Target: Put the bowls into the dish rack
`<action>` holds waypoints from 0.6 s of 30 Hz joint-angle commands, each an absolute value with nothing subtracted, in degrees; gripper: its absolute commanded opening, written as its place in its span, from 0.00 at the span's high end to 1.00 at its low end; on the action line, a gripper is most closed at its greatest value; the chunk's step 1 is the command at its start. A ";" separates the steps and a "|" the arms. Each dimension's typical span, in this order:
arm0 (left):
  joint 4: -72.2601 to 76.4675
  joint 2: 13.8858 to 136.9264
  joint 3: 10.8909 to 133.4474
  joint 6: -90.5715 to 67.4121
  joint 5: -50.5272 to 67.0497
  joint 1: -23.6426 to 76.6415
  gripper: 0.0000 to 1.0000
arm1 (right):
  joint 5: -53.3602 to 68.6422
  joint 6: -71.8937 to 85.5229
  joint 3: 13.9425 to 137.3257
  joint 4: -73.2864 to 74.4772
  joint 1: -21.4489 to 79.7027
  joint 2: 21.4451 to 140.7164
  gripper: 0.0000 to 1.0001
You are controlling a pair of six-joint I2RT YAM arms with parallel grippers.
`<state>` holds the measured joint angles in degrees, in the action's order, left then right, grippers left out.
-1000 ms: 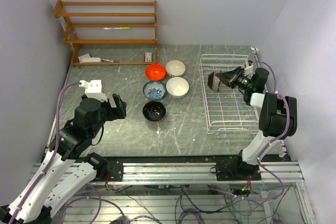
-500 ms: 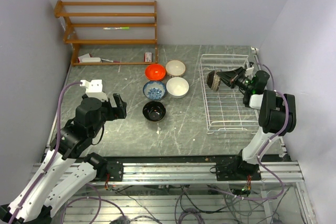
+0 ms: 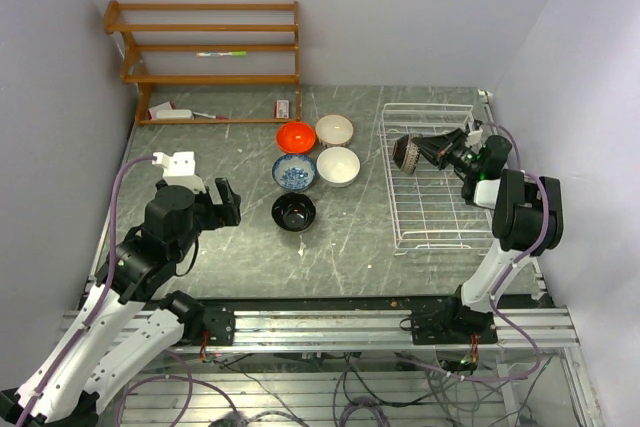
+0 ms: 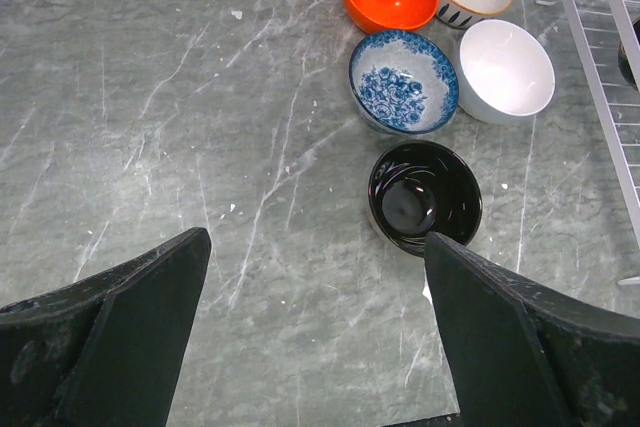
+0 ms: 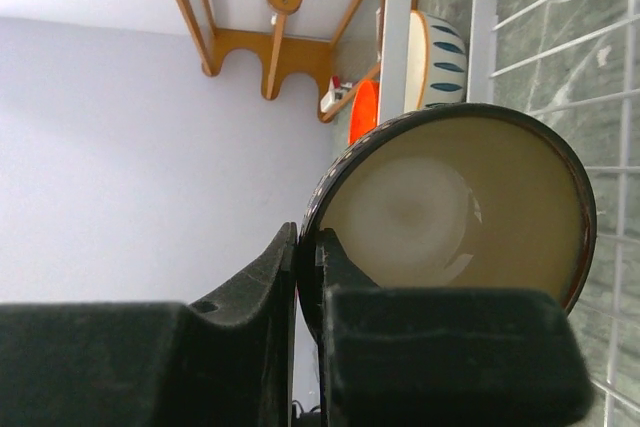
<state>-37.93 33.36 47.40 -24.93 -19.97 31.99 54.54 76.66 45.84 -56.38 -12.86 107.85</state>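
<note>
We see our right hand (image 5: 308,247) pinched on the rim of the brown round bowl with tan inside (image 5: 450,207), held on its side over the far part of the white wire dish rack (image 3: 432,215) at the right edge of the grey marbled tabletop (image 3: 350,242). Our left hand (image 4: 315,247) is wide open and holds nothing, near the left edge. The orange-red bowl (image 3: 295,136), cream bowl (image 3: 334,130), white bowl (image 3: 338,166), blue-and-white patterned bowl (image 3: 294,172) and glossy black bowl (image 3: 293,212) stand together mid-tabletop.

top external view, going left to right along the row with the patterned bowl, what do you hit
left claw → blue-and-white bowl → white bowl → brown bowl, gripped by the right claw
</note>
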 commanded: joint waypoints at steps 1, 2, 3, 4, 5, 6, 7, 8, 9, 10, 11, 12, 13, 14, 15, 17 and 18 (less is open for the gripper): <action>-38.02 33.44 47.44 -25.38 -21.01 32.23 0.01 | 49.42 68.38 44.38 -43.82 -15.04 106.21 0.92; -38.05 33.38 47.46 -25.38 -21.07 32.23 0.01 | 49.21 67.83 44.32 -42.61 -15.41 106.02 0.91; -38.06 33.31 47.46 -25.35 -21.08 32.21 0.01 | 49.19 67.57 44.19 -41.86 -15.73 106.02 0.91; -38.06 33.27 47.45 -25.46 -21.07 32.21 0.01 | 49.08 67.60 43.91 -41.56 -16.00 106.26 0.91; -38.01 33.23 47.39 -25.48 -21.02 32.22 0.01 | 49.12 67.82 43.53 -41.72 -16.19 106.56 0.91; -37.97 33.16 47.45 -25.49 -21.01 32.25 0.01 | 49.32 68.24 43.05 -42.45 -16.39 106.99 0.91; -37.96 33.14 47.34 -25.47 -21.01 32.26 0.01 | 49.57 69.05 42.45 -44.03 -16.46 107.47 0.91; -37.97 33.07 47.32 -25.39 -21.01 32.26 0.01 | 49.83 69.98 41.85 -45.87 -16.47 107.95 0.92; -37.97 33.02 47.31 -25.38 -21.01 32.22 0.01 | 50.16 71.04 41.20 -48.22 -16.48 108.42 0.95; -37.97 33.05 47.32 -25.32 -20.93 32.25 0.01 | 50.52 72.46 40.50 -50.99 -16.48 108.74 0.97; -37.97 33.17 47.31 -25.37 -20.92 32.26 0.01 | 50.82 74.13 39.75 -53.99 -16.52 108.99 0.98; -37.97 33.22 47.42 -25.31 -20.91 32.26 0.01 | 51.18 75.39 39.69 -56.62 -16.48 109.12 1.00; -37.97 33.22 47.41 -25.31 -20.84 32.24 0.01 | 51.35 76.76 39.86 -58.64 -16.47 109.04 1.00; -37.97 33.30 47.40 -25.25 -20.85 32.25 0.01 | 51.41 77.66 40.27 -59.88 -16.44 108.71 1.00; -37.97 33.30 47.45 -25.30 -20.91 32.26 0.01 | 51.23 78.18 40.83 -60.47 -16.33 108.11 1.00; -38.05 33.29 47.51 -25.32 -21.07 32.24 0.01 | 50.31 77.76 43.06 -58.69 -15.93 106.96 1.00; -38.06 33.26 47.52 -25.38 -21.15 32.25 0.01 | 49.56 78.11 44.08 -58.59 -15.64 106.65 1.00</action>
<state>-38.02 33.36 47.40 -24.93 -19.99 31.99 51.59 76.69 42.17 -60.34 -16.12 106.19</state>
